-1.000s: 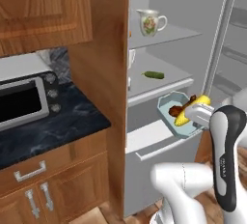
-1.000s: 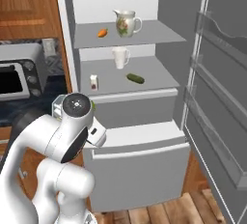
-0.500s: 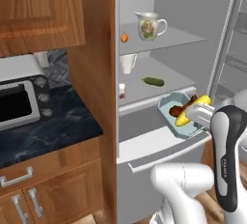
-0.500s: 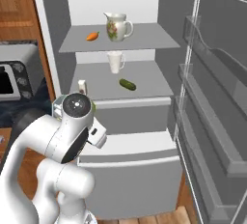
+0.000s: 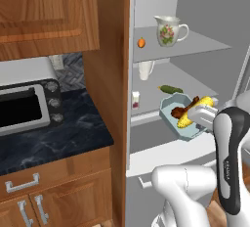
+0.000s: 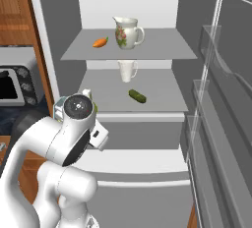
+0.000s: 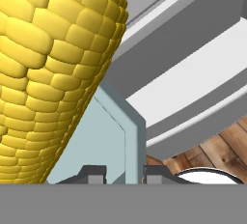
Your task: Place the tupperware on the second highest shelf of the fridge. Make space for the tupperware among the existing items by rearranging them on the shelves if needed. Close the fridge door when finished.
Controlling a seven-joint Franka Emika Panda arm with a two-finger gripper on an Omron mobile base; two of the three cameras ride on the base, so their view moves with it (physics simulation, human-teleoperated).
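Hand view shows you the hand [image 7: 124,172] pinched tight on the pale blue wall of the tupperware [image 5: 181,117], corn cob [image 7: 43,73] inside, held in front of the open fridge [image 6: 59,20] just above the level of the second highest shelf [image 6: 147,105] carrying the cucumber [image 6: 137,96] and mug [image 6: 127,70].

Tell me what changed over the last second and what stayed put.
The base drove toward the open fridge, so the views shifted and its inside looks larger. The gripper stays shut on the rim of the tupperware, corn and all, in front of the shelves. The jug, carrot, mug and cucumber kept their places.
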